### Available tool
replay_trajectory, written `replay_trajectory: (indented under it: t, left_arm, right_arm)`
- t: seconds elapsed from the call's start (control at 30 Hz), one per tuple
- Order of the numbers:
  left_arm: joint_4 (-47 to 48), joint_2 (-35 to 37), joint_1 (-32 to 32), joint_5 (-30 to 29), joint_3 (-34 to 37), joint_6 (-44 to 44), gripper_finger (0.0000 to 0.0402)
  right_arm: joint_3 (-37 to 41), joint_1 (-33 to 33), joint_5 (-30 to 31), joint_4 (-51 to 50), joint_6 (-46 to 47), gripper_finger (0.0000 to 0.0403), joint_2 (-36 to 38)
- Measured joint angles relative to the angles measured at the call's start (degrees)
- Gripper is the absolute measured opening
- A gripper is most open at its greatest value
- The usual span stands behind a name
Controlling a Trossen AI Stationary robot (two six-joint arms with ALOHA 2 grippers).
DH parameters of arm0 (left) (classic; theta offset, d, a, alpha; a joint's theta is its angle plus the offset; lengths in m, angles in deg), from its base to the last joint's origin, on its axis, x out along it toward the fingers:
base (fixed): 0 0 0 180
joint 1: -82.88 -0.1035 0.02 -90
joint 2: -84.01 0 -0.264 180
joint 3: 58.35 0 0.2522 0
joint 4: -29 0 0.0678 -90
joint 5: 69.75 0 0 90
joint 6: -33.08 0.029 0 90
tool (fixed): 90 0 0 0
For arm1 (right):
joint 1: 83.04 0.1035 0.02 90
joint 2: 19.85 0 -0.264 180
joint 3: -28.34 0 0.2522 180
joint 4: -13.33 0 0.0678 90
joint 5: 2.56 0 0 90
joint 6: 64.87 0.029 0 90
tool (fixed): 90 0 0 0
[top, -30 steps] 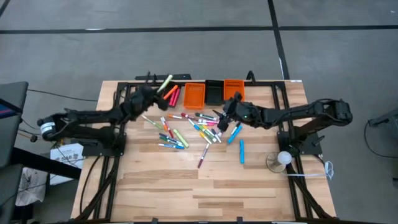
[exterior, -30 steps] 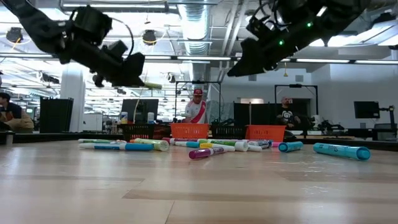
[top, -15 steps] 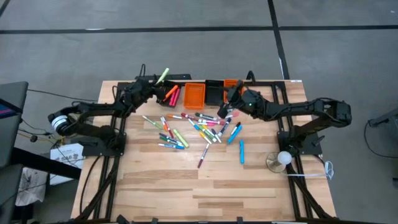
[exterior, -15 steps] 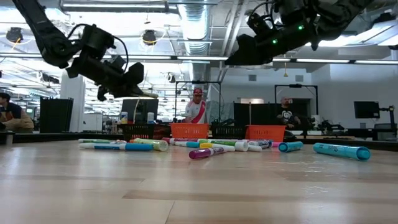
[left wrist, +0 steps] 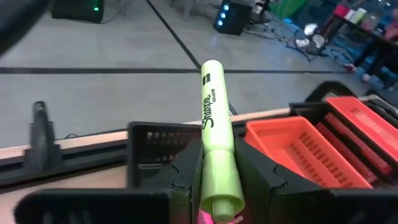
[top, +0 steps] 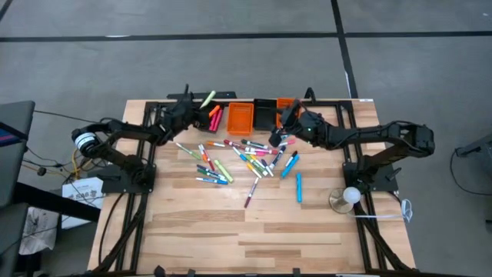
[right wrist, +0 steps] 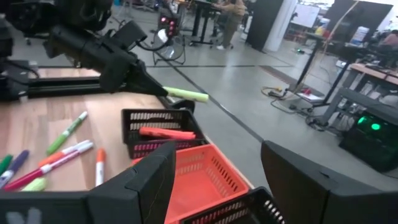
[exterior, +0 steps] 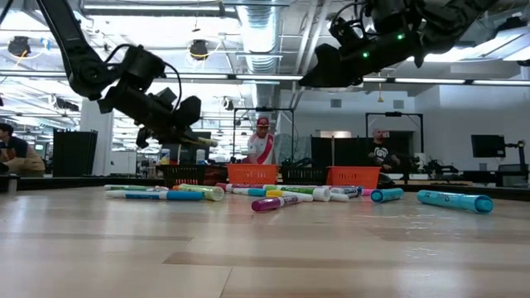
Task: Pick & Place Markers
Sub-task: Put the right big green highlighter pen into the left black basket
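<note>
From above, the left end effector (top: 198, 110) holds a yellow-green marker (top: 207, 98) over the black bin (top: 209, 118) — most of the other markers (top: 244, 158) lie on the desk (top: 307, 223). Left wrist view: its long axis points onward past the fingers. Right end effector (top: 278, 132) — wide, empty, above the pile.

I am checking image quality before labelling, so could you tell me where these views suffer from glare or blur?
Low view: bright ceiling lights leave the left gripper nearly in silhouette. Left wrist view: the green highlighter is sharp, the room behind it soft. Right wrist view: the near fingers are blurred. High view: evenly lit.
</note>
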State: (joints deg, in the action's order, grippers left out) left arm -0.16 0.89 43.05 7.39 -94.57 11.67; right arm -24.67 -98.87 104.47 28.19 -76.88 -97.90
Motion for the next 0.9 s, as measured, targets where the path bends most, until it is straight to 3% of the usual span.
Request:
replay_trajectory:
  t: [0.67, 0.9]
  left_arm:
    - [5.6, 0.0, 2.5, -3.4, 0.0, 3.6, 0.0077]
    - [6.4, 0.0, 3.8, -3.4, 0.0, 5.6, 0.0094]
  right_arm:
    - [0.0, 5.4, -0.2, -1.7, 3.2, 0.0228, 0.0]
    - [0.0, 5.9, -0.4, -3.0, 4.5, 0.0228, 0.0]
